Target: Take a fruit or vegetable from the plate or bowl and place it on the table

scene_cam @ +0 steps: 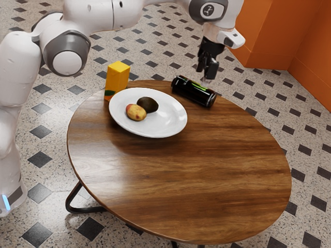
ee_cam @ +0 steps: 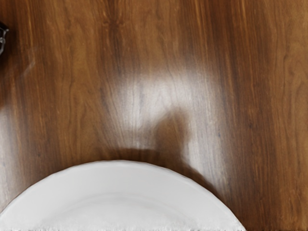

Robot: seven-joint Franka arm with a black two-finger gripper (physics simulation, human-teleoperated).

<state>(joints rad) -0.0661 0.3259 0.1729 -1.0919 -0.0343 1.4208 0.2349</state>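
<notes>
The black gripper (scene_cam: 205,71) hangs in the air at the end of the white, smooth-shelled arm (scene_cam: 90,19), near the can in the exterior view. Its two fingers stand apart, with nothing held between them. The can (scene_cam: 193,92) is a glossy black cylinder with green markings and a metallic end, lying on its side on the table (scene_cam: 207,165). The round tabletop is brown wood with dark streaks of grain and a soft sheen.

Toward the exterior view's left sits a smooth white plate, round and shallow, with a broad rim (scene_cam: 176,124). Two pieces of produce lie in it, side by side: a rounded, dark avocado (scene_cam: 148,105) and a yellow, red-blushed fruit or vegetable (scene_cam: 136,112). Just beside the plate stands an upright, box-shaped yellow carton (scene_cam: 117,78), with orange and green near its base.

The exterior view also gives the table's bent black metal leg (scene_cam: 87,210), the speckled floor (scene_cam: 41,159) with dark diamonds, and the orange wall (scene_cam: 269,33). The wrist view brings the wood grain close, with a pale patch of glare (ee_cam: 159,89), a blurred shadow (ee_cam: 172,132) beside the plate's curved rim, and part of a dark object (ee_cam: 2,41) with a metallic edge.
</notes>
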